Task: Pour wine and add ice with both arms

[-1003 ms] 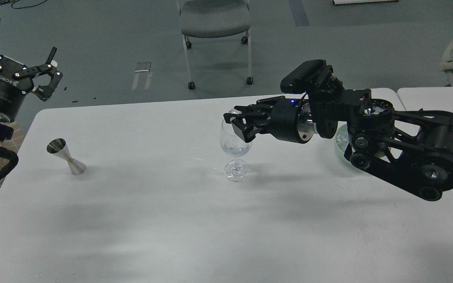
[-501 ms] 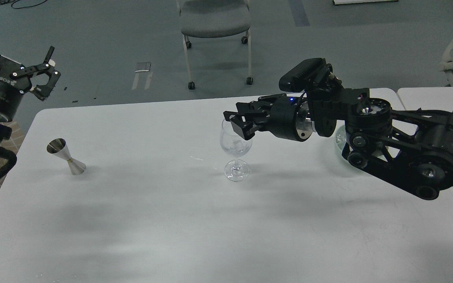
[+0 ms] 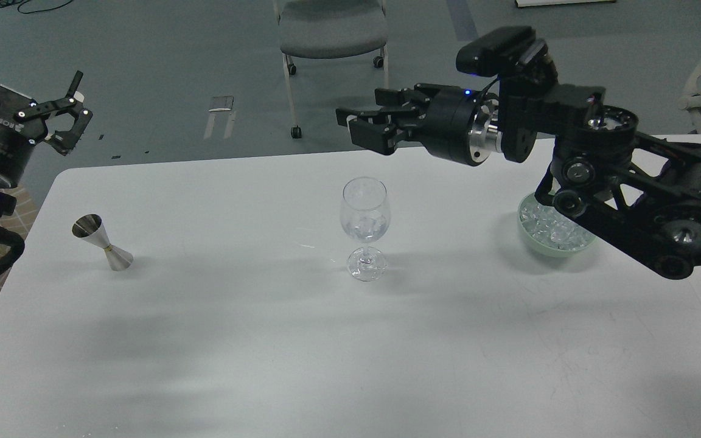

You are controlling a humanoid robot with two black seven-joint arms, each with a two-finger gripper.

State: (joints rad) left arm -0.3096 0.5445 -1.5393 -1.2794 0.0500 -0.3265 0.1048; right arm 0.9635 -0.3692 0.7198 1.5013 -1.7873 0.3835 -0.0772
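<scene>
A clear wine glass [image 3: 365,210] stands upright mid-table with a few ice cubes [image 3: 366,227] low in its bowl. I cannot make out any wine in it. My right gripper [image 3: 362,125] hovers above and just behind the glass rim, its fingers slightly parted with nothing between them. A pale green bowl [image 3: 546,247] holding a heap of ice [image 3: 545,222] sits at the right, partly hidden by my right arm. My left gripper [image 3: 33,58] is wide open and empty, raised off the table's far left corner.
A steel jigger [image 3: 102,241] stands upright at the table's left. A grey wheeled chair [image 3: 332,30] stands on the floor behind the table. A second white table [image 3: 679,146] adjoins at the right.
My right gripper rose from the glass rim and pulled back, uncovering the ice bowl. An ice cube now lies in the glass. The left arm barely moved.
</scene>
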